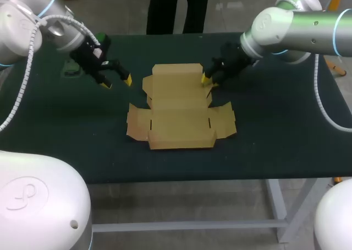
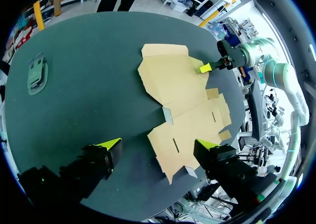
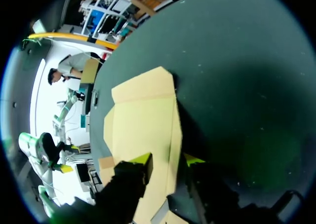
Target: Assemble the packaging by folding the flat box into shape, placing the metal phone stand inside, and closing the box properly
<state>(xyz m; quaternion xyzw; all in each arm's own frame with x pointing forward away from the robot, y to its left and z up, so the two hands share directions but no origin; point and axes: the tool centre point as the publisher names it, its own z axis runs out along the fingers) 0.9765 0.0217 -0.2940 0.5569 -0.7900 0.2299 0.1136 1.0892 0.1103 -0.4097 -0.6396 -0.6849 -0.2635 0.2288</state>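
The flat brown cardboard box (image 1: 179, 109) lies unfolded in the middle of the dark green table (image 1: 275, 129). My right gripper (image 1: 208, 80) stands at the right edge of the box's far panel. In the right wrist view its fingers straddle that edge of the box (image 3: 143, 120), one yellow tip over the cardboard and one over the table, so the right gripper (image 3: 168, 160) is open. My left gripper (image 1: 116, 82) hovers wide open, just left of the box's far left corner, holding nothing. A grey-green phone stand (image 2: 37, 73) lies flat at the table's far left.
In the left wrist view the box (image 2: 182, 100) lies ahead of the left gripper (image 2: 159, 145), and the right gripper (image 2: 207, 67) shows at its far side. Bare table surrounds the box on the left, right and near sides.
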